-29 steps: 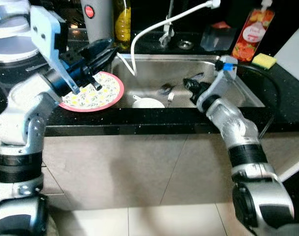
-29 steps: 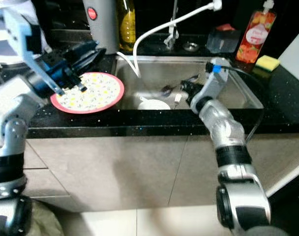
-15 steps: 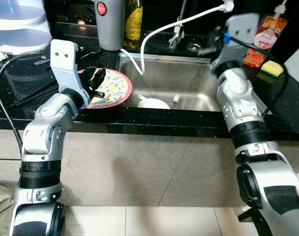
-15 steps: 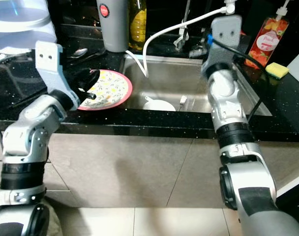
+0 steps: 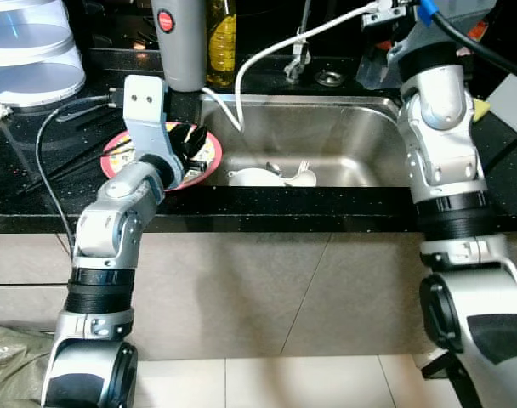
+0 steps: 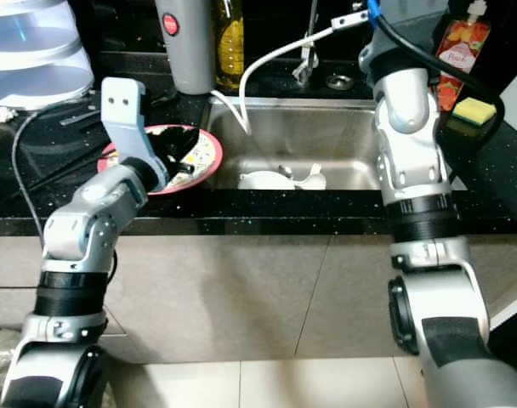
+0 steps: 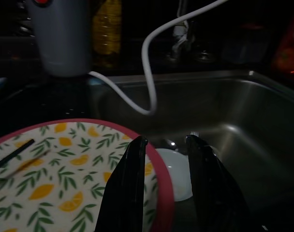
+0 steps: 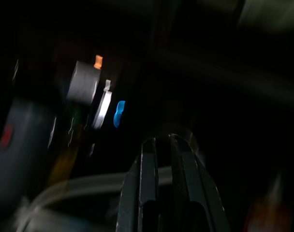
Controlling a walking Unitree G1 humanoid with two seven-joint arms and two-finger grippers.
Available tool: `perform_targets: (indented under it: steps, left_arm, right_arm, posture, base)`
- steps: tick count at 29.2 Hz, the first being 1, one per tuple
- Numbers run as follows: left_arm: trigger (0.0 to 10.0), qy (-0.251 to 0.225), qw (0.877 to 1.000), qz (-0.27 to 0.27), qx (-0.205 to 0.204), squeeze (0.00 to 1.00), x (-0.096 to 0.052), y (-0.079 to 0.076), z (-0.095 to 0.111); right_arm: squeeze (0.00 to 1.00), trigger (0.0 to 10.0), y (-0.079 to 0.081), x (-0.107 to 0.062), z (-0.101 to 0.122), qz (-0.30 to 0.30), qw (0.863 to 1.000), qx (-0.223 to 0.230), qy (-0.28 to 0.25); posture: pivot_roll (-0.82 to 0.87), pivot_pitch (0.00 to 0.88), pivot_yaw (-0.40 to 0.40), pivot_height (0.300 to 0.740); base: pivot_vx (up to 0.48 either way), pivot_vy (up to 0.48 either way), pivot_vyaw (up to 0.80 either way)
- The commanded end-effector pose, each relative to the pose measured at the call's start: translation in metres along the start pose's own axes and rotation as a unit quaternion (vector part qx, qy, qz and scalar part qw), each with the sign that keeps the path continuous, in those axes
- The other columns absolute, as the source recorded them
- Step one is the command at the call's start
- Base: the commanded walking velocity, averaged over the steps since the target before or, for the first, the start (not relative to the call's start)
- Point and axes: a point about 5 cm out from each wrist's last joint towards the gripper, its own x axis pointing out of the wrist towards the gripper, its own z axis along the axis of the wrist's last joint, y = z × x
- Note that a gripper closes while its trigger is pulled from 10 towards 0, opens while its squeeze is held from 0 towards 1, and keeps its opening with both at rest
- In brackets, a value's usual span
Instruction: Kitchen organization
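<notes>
Steel sink [image 5: 360, 144] set in black counter [image 5: 241, 200], used as landmark. Inside it, near its front wall: white bowl [image 5: 252, 177], with a fork [image 5: 302, 167] and what looks like a spoon beside it, hard to tell apart. White hose [image 5: 267, 47] drops into sink's back left corner. Just left of the sink on the counter, a red-rimmed plate [image 7: 55, 164] with lemon print, black chopstick [image 7: 11, 155] lying on it. Left gripper [image 7: 164, 164] sits over the plate edge nearest the sink, fingers slightly parted with a narrow gap, holding nothing. Right gripper [image 8: 161, 159] is raised above sink's back right corner; wrist view dark and blurred, fingers look nearly closed, nothing seen between them. Behind sink: grey canister [image 5: 180, 42], oil bottle [image 5: 222, 38], red soap pouch [image 6: 459, 51] partly hidden by right arm, yellow sponge [image 6: 473, 109]. White tiered rack [image 5: 33, 51] far left of sink, cut off at frame edge.
</notes>
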Motion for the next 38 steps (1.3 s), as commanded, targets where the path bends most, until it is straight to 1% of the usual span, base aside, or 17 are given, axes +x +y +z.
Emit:
perform_targets:
  steps: [1, 4, 5, 6, 7, 9, 12, 13, 17, 23, 24, 26, 28, 33, 36, 37, 38]
  left_arm:
    - [10.0, -0.005, 0.999, 0.017, 0.041, 0.0, 0.0, 0.005, 0.004]
    - [10.0, -0.024, 0.991, 0.04, 0.126, 0.0, -0.005, 0.009, 0.01]
    - [10.0, -0.024, 0.991, 0.04, 0.126, 0.0, -0.005, 0.009, 0.01]
    - [10.0, -0.019, 0.983, 0.037, 0.176, 0.0, -0.007, 0.01, 0.009]
    - [10.0, -0.019, 0.983, 0.037, 0.176, 0.0, -0.007, 0.01, 0.009]
    - [10.0, -0.004, 0.978, 0.021, 0.209, 0.0, -0.009, 0.012, 0.006]
    - [10.0, 0.065, 0.955, -0.024, 0.289, 0.0, -0.021, 0.023, -0.006]
    - [10.0, 0.065, 0.955, -0.024, 0.289, 0.0, -0.021, 0.023, -0.006]
    - [10.0, 0.152, 0.902, -0.075, 0.397, 0.0, -0.038, 0.033, -0.024]
    - [10.0, 0.175, 0.879, -0.048, 0.441, 0.0, -0.041, 0.057, -0.014]
    - [10.0, 0.175, 0.879, -0.048, 0.441, 0.0, -0.041, 0.057, -0.014]
    - [10.0, 0.191, 0.88, 0.04, 0.433, 0.0, -0.036, 0.085, -0.005]
    - [10.0, 0.197, 0.879, 0.071, 0.429, 0.0, -0.035, 0.095, -0.004]
    - [10.0, 0.229, 0.891, 0.145, 0.364, 0.0, -0.034, 0.123, -0.007]
    - [10.0, 0.267, 0.877, 0.161, 0.366, 0.0, -0.039, 0.137, -0.016]
    - [10.0, 0.282, 0.864, 0.165, 0.382, 0.0, -0.042, 0.142, -0.018]
    - [10.0, 0.282, 0.864, 0.165, 0.382, 0.0, -0.042, 0.142, -0.018]
  right_arm:
    - [0.0, 10.0, 0.004, -0.005, 0.0, 0.004, 1.0, 0.011, 0.007]
    - [0.0, 10.0, 0.011, -0.023, -0.011, 0.004, 0.999, 0.027, 0.038]
    - [0.0, 10.0, 0.011, -0.023, -0.011, 0.004, 0.999, 0.027, 0.038]
    - [0.0, 10.0, 0.015, -0.031, -0.018, 0.004, 0.997, 0.039, 0.061]
    - [0.0, 10.0, 0.015, -0.031, -0.018, 0.004, 0.997, 0.039, 0.061]
    - [0.0, 10.0, 0.019, -0.038, -0.025, 0.008, 0.995, 0.048, 0.083]
    - [0.0, 10.0, 0.03, -0.058, -0.048, 0.032, 0.983, 0.071, 0.165]
    - [0.0, 10.0, 0.03, -0.058, -0.048, 0.032, 0.983, 0.071, 0.165]
    - [0.0, 10.0, 0.032, -0.076, -0.064, 0.032, 0.968, 0.089, 0.233]
    - [0.0, 10.0, 0.032, -0.075, -0.062, 0.039, 0.968, 0.079, 0.233]
    - [0.0, 10.0, 0.032, -0.075, -0.062, 0.039, 0.968, 0.079, 0.233]
    - [0.0, 10.0, 0.038, -0.073, -0.059, 0.051, 0.969, 0.082, 0.227]
    - [0.0, 10.0, 0.04, -0.072, -0.059, 0.054, 0.969, 0.083, 0.226]
    - [0.0, 10.0, 0.042, -0.07, -0.054, 0.058, 0.969, 0.085, 0.225]
    - [0.0, 10.0, 0.041, -0.069, -0.053, 0.057, 0.969, 0.085, 0.224]
    - [0.0, 10.0, 0.04, -0.069, -0.052, 0.058, 0.969, 0.083, 0.224]
    - [0.0, 10.0, 0.04, -0.069, -0.052, 0.058, 0.969, 0.083, 0.224]
  posture:
    - [0.1, 0.007, 0.006, 0.74]
    - [0.09, 0.008, 0.022, 0.74]
    - [0.09, 0.008, 0.022, 0.74]
    - [0.1, 0.015, 0.021, 0.74]
    - [0.1, 0.015, 0.021, 0.74]
    - [0.1, 0.015, 0.022, 0.74]
    - [0.1, 0.009, 0.022, 0.74]
    - [0.1, 0.009, 0.022, 0.74]
    - [0.11, 0.005, 0.004, 0.74]
    - [0.11, 0.01, -0.012, 0.74]
    - [0.11, 0.01, -0.012, 0.74]
    - [0.12, 0.008, -0.014, 0.74]
    - [0.12, 0.007, -0.014, 0.74]
    - [0.11, 0.021, -0.008, 0.74]
    - [0.11, 0.027, -0.01, 0.74]
    - [0.11, 0.032, -0.01, 0.74]
    - [0.11, 0.032, -0.01, 0.74]
  base:
    - [0.0, 0.0, 0.0]
    - [0.0, 0.0, 0.0]
    - [0.0, 0.0, 0.0]
    - [0.0, 0.0, 0.0]
    - [0.0, 0.0, 0.0]
    - [0.0, 0.0, 0.0]
    - [0.0, 0.0, 0.0]
    - [0.0, 0.0, 0.0]
    - [0.0, 0.0, 0.0]
    - [0.0, 0.0, 0.0]
    - [0.0, 0.0, 0.0]
    - [0.0, 0.0, 0.0]
    - [0.0, 0.0, 0.0]
    - [0.0, 0.0, 0.0]
    - [0.0, 0.0, 0.0]
    - [0.0, 0.0, 0.0]
    - [0.0, 0.0, 0.0]
